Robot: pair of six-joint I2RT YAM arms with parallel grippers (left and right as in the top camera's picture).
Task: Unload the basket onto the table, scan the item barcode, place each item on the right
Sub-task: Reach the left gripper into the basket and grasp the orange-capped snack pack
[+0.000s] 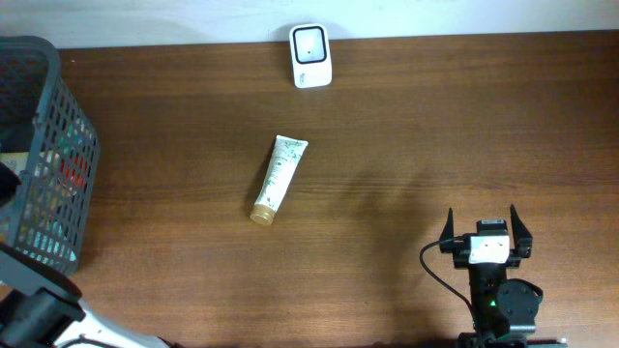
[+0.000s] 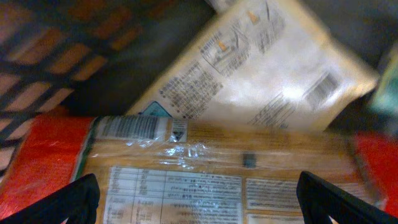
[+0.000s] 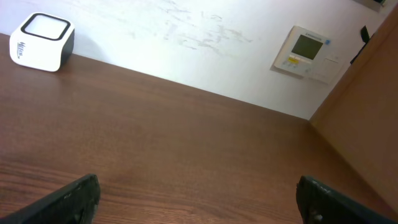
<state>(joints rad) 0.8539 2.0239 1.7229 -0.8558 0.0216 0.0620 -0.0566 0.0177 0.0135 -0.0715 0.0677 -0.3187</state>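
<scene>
My left gripper (image 2: pixel 199 200) is open inside the dark mesh basket (image 1: pixel 70 184). It hovers just over a tan and red packet (image 2: pixel 205 158), whose printed label lies between the fingers and whose barcode (image 2: pixel 130 127) shows at the upper left. A pale packet (image 2: pixel 261 68) with its own barcode (image 2: pixel 320 90) lies behind it. The white scanner (image 1: pixel 310 56) stands at the table's far edge and also shows in the right wrist view (image 3: pixel 42 42). My right gripper (image 1: pixel 482 217) is open and empty over bare wood near the front right (image 3: pixel 199 199).
A cream tube (image 1: pixel 279 179) with a tan cap lies on the wooden table near the middle, cap toward the front. The basket stands at the left edge. A wall panel (image 3: pixel 308 53) hangs on the white wall beyond the table.
</scene>
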